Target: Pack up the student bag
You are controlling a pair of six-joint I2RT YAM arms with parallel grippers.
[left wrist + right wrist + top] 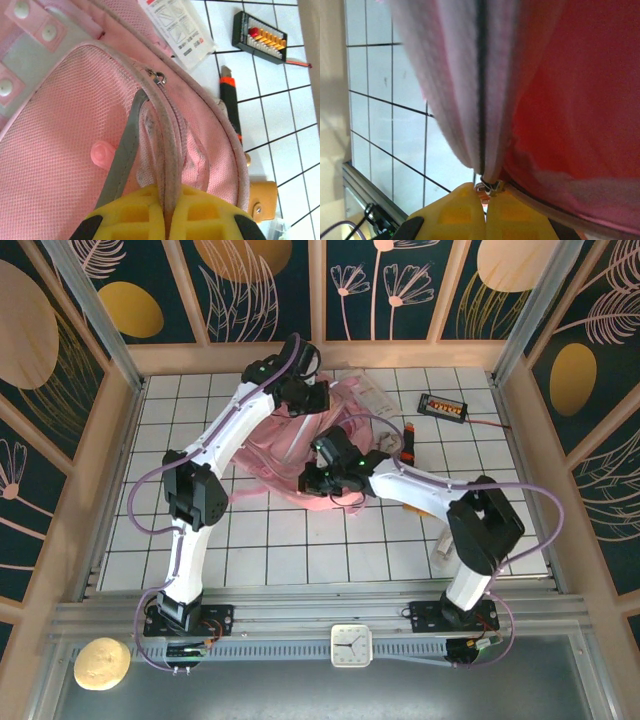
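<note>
Overhead, the student bag (285,445) lies slumped on the white tiled table (270,540).

Left gripper (167,195): yellow fingers clenched on the bag's piped zip seam. A zip slider (159,78) sits on that seam ahead of the tips, and a grey strip (125,145) runs just to their left.

Right gripper (487,194): clamped at the bag's zip line, with a metal slider (489,187) right at its tips.

Obstacles ahead and to the right of the left gripper:
- a printed packet (177,30) lies against the bag's edge;
- a small black connector board sits farther out;
- an orange-and-black utility knife (230,100) lies just beside the bag;
- a tan leather tag (265,200) lies near the fingers.

Margins: the wooden back wall (320,355) stands near, behind the left gripper. To the right gripper's left, bare tiles run to the aluminium rail (365,185) at the table's edge.
</note>
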